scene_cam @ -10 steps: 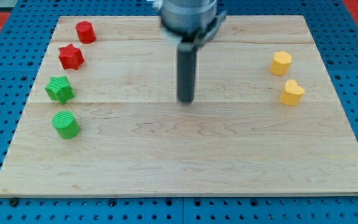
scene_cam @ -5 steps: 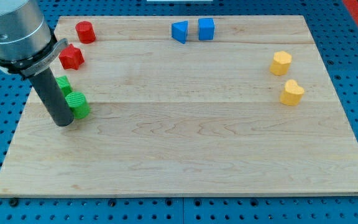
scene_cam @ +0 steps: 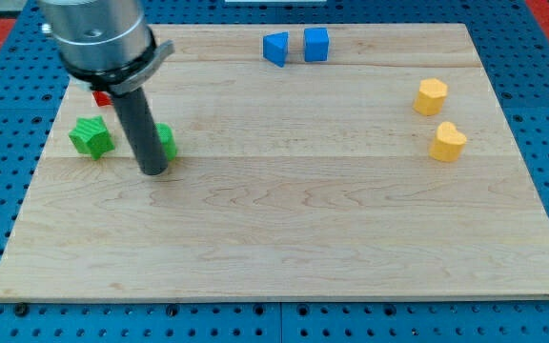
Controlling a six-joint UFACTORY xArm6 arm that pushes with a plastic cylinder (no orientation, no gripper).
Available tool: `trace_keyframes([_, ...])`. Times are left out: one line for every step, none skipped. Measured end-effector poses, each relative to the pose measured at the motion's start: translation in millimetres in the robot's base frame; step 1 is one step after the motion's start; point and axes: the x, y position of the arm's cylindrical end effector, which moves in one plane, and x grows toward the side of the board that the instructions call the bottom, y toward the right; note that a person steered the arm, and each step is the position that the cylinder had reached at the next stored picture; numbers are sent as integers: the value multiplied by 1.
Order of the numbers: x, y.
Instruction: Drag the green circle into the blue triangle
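The green circle (scene_cam: 165, 141) sits at the board's left, mostly hidden behind my rod; only its right edge shows. My tip (scene_cam: 152, 171) rests on the board just below and left of it, touching or nearly touching it. The blue triangle (scene_cam: 275, 48) lies at the view's top centre, far up and to the right of the green circle. A blue cube (scene_cam: 316, 44) sits just right of the triangle.
A green star (scene_cam: 91, 136) lies left of my rod. A red block (scene_cam: 101, 96) peeks out behind the arm, mostly hidden. Two yellow blocks (scene_cam: 431, 96) (scene_cam: 448, 141) sit at the view's right. The wooden board (scene_cam: 284, 238) lies on a blue pegboard.
My tip has moved to the right and a little up from the board's left edge. The green circle has slid right and slightly up with it, away from the green star.
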Motion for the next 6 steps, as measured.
trace_keyframes([-4, 25])
trace_keyframes([24, 17])
trace_keyframes([-9, -40])
trace_keyframes([-72, -24])
trace_keyframes([-80, 35])
trace_keyframes([-52, 10])
